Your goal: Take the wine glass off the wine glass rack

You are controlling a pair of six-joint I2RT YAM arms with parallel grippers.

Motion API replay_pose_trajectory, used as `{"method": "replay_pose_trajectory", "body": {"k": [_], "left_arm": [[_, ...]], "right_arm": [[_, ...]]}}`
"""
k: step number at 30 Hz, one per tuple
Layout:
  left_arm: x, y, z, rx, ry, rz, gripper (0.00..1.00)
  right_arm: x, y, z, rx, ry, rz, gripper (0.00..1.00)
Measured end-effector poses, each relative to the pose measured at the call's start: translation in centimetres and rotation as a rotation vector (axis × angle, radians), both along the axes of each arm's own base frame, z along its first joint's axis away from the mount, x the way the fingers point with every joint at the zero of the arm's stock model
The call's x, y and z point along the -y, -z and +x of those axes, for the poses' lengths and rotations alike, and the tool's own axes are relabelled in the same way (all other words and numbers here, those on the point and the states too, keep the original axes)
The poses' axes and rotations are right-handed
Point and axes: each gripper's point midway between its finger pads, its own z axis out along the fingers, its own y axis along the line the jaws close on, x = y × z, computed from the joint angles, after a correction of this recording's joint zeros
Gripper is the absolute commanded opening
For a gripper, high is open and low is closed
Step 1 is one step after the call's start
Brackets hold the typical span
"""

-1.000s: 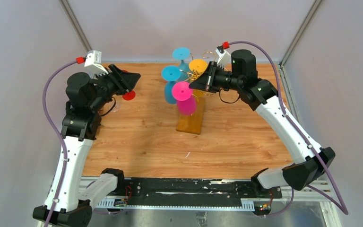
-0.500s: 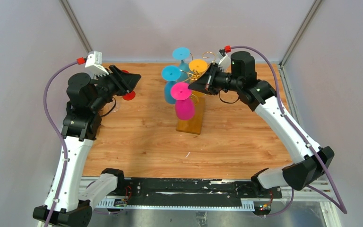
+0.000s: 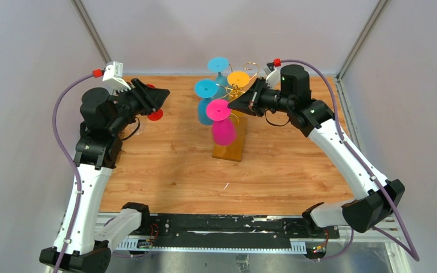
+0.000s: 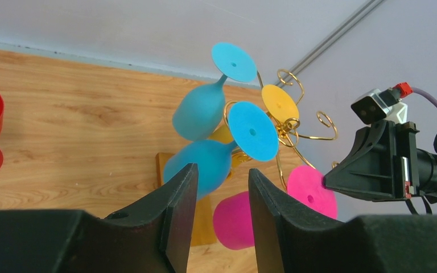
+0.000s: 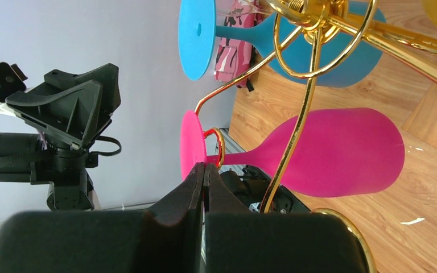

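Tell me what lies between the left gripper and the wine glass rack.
Only bare wooden table, by the top view: nothing stands between the left gripper and the wine glass rack, whose blue glass hangs nearest that side.

The right arm [image 3: 325, 129] has shifted its elbow and wrist slightly rightward and nearer. The pink wine glass [image 3: 223, 131] bowl still hangs on the wine glass rack [image 3: 231, 148], motion-blurred.

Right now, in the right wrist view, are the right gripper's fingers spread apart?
No: the right gripper has its fingers pressed together with no gap, near the pink wine glass.
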Motion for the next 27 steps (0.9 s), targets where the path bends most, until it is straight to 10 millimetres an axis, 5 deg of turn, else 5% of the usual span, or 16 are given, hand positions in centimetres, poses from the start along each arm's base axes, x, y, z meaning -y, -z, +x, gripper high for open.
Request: {"method": "replay_pose_trajectory", "body": {"k": [27], "left_arm": [[0.1, 0.1, 0.0, -0.005, 0.004, -0.004, 0.41]], "right_arm": [[-1.2, -0.5, -1.1, 0.0, -0.044, 0.034, 0.0]]}}
